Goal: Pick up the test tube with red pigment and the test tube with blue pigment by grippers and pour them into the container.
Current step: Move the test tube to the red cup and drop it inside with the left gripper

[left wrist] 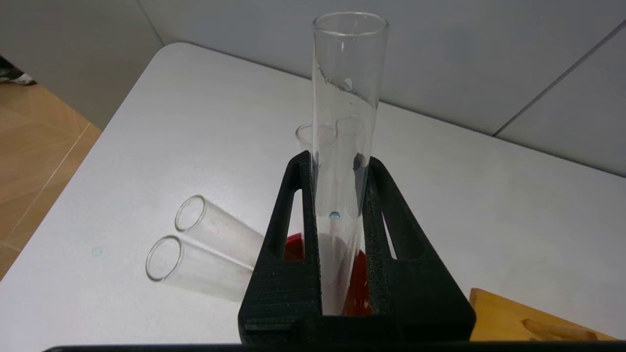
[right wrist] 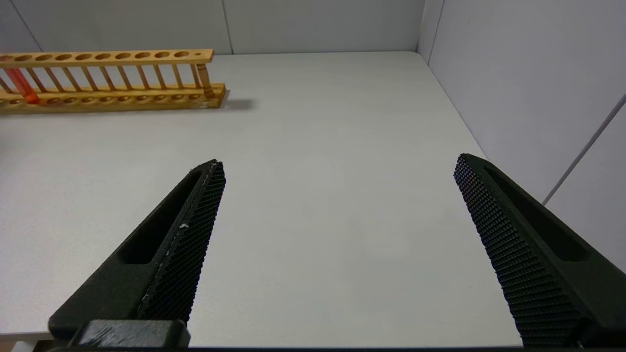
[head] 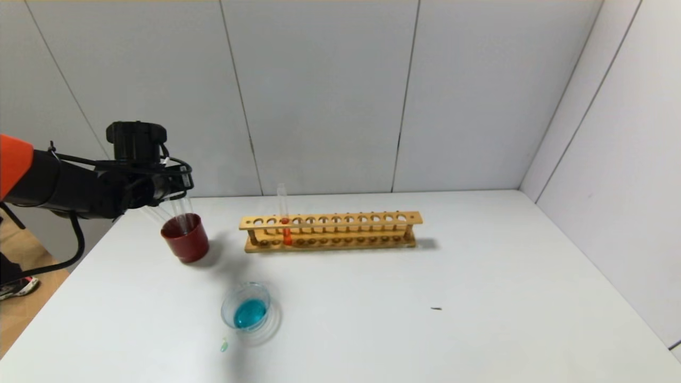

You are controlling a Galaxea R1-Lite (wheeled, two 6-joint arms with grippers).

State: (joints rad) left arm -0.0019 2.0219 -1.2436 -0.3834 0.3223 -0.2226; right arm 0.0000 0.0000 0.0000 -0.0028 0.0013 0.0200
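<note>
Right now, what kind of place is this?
Probably a staged chemistry-style lab bench: a wooden test tube rack holding the test tube with red pigment, a glass dish of blue liquid, and the left claw gripping an emptied tube over a red cup.

The black-and-orange left arm [head: 64,183] is extended in from nine o'clock, wrist level. Its black claw-shaped left gripper [left wrist: 337,166] is closed, both fingers [left wrist: 293,234] pressed inward. The black claw-shaped right gripper [right wrist: 337,190] is held spread wide, fingers [right wrist: 186,244] well apart.
</note>
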